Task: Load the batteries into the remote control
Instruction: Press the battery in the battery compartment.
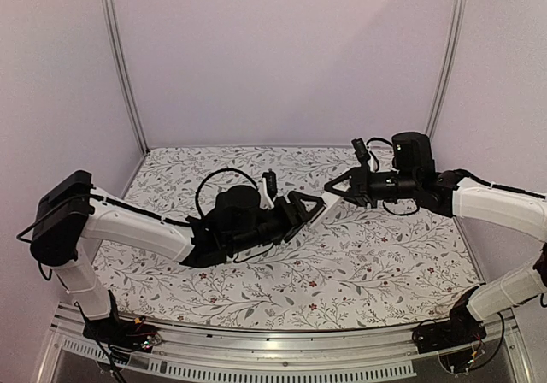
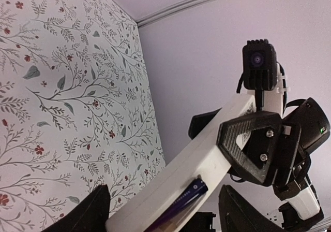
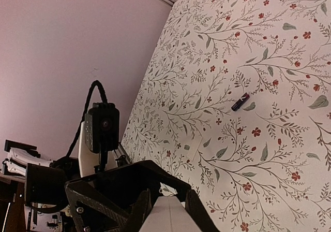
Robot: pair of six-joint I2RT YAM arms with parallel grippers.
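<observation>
Remote control: slim white rectangular plastic bar (image 2: 204, 154), held in the air and spanning between my two grippers, one end at each.
Right gripper (image 3: 165, 207): black two-finger claw, closed narrow on one end of the remote control. I see the white end pinched between its fingers.
Left gripper (image 2: 164, 210): black claw, jaws wide, straddling the other end of the bar. One finger (image 2: 93, 214) sits just beside the bar's edge, and I cannot tell if it touches. The other finger stands off with a sliver of gap.
Loaded battery: slim dark cylinder with a blue-purple sheen (image 2: 187, 197), lying lengthwise in the bar, just ahead of the left gripper's fingers.
Tabletop: pale surface printed with leafy sprigs and small red flowers (image 3: 279, 159), below both grippers.
Loose battery: second small dark cylinder (image 3: 240, 101), lying flat on the tabletop, ahead of the right gripper and well apart from it.
</observation>
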